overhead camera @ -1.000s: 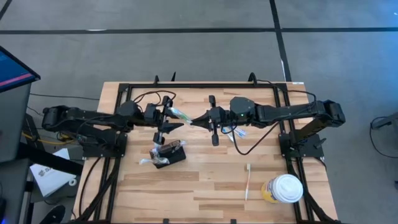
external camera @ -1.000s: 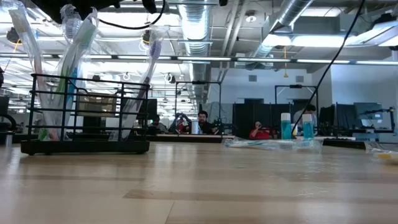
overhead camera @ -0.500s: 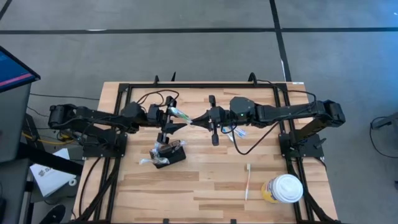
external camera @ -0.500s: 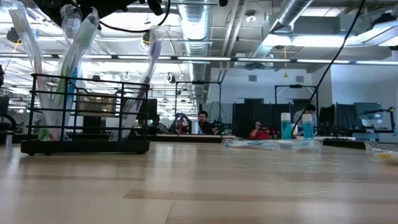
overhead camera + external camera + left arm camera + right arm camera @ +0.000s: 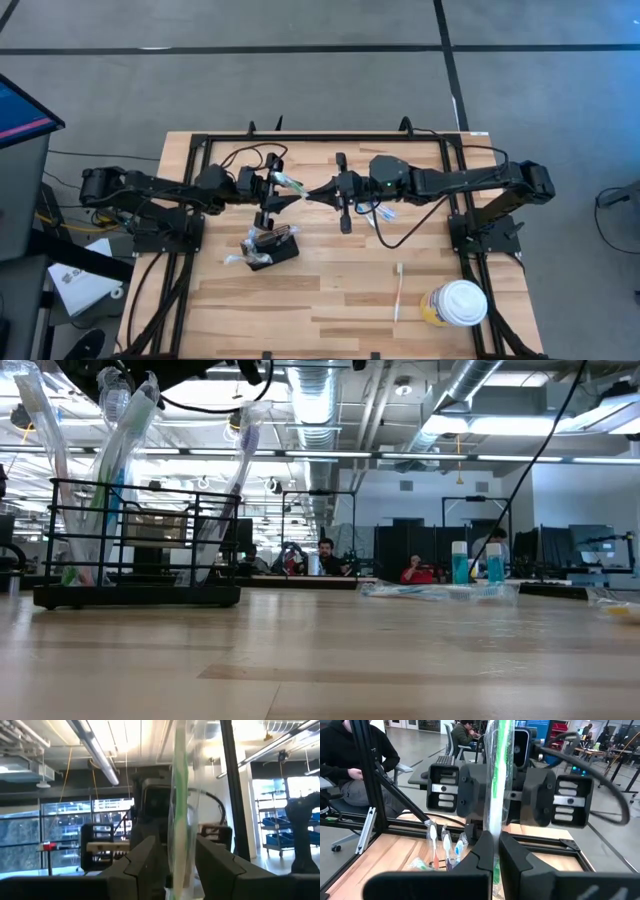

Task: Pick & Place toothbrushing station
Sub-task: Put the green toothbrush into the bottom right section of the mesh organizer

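A light wooden slatted table (image 5: pixel 330 300) with a black frame carried the things. On it stood the toothbrushing station (image 5: pixel 272 247), holding wrapped toothbrushes. A lone toothbrush (image 5: pixel 398 291) lay near a white-lidded yellowish cup (image 5: pixel 455 304). Another wrapped toothbrush (image 5: pixel 380 213) lay near the table's middle.

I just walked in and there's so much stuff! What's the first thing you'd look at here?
The two dark arms meeting above the middle of the table: the right gripper is shut on a plastic-wrapped green toothbrush, whose other end sits between the left gripper fingers. Just below them stands the black wire holder box with toothbrushes sticking up. A white-lidded yellowish cup sits at the table's near right corner.
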You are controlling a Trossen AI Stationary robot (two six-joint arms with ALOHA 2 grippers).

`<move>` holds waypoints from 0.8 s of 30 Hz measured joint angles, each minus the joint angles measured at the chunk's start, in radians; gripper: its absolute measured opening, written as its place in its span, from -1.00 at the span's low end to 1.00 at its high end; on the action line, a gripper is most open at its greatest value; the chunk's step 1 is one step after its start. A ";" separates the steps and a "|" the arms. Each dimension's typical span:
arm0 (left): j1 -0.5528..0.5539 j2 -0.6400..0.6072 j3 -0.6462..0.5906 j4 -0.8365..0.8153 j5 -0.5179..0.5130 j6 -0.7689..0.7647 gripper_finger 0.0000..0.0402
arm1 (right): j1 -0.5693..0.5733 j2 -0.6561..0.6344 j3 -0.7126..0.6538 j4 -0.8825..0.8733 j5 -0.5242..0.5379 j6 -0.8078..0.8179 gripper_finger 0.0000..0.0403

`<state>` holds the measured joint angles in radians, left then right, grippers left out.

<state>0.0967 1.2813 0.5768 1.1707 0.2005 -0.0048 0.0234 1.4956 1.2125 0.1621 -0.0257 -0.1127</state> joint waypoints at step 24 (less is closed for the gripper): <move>0.000 0.060 0.038 0.010 0.010 -0.058 -0.40 | -0.019 0.066 0.000 0.060 0.000 -0.003 -1.00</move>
<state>0.0963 1.3411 0.6151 1.1804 0.2101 -0.0626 0.0044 1.5612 1.2125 0.2216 -0.0257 -0.1154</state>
